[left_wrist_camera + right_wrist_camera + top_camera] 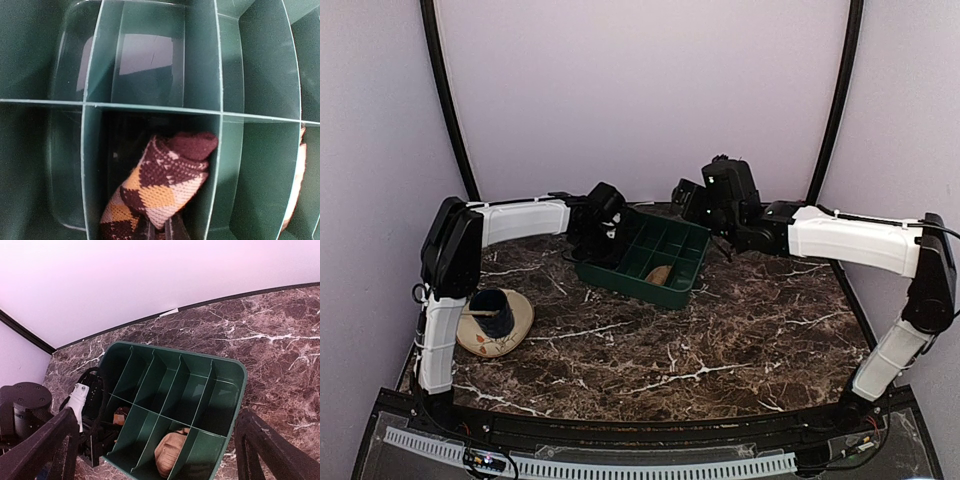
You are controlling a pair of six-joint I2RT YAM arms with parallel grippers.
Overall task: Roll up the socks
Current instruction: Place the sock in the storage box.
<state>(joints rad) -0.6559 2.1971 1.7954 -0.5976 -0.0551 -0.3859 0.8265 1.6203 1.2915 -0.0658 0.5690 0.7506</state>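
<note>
A diamond-check sock [162,182], rolled, sits inside a compartment of the green divided tray [150,107]. My left gripper [161,231] reaches down into that compartment, its two dark fingers pressed together on the sock's lower edge. From the right wrist view the same sock [121,416] peeks out beside the left gripper [95,435]. A plain tan sock [170,452], also rolled, lies two compartments along in the same row [660,274]. My right gripper [157,416] hovers above the tray's far side [720,195], open wide and holding nothing.
The tray [672,292] stands at the back middle of the marble table. A round cream dish [515,330] with a dark blue cup [495,312] on it sits at the front left, beside the left arm. Lilac walls close in the back and sides.
</note>
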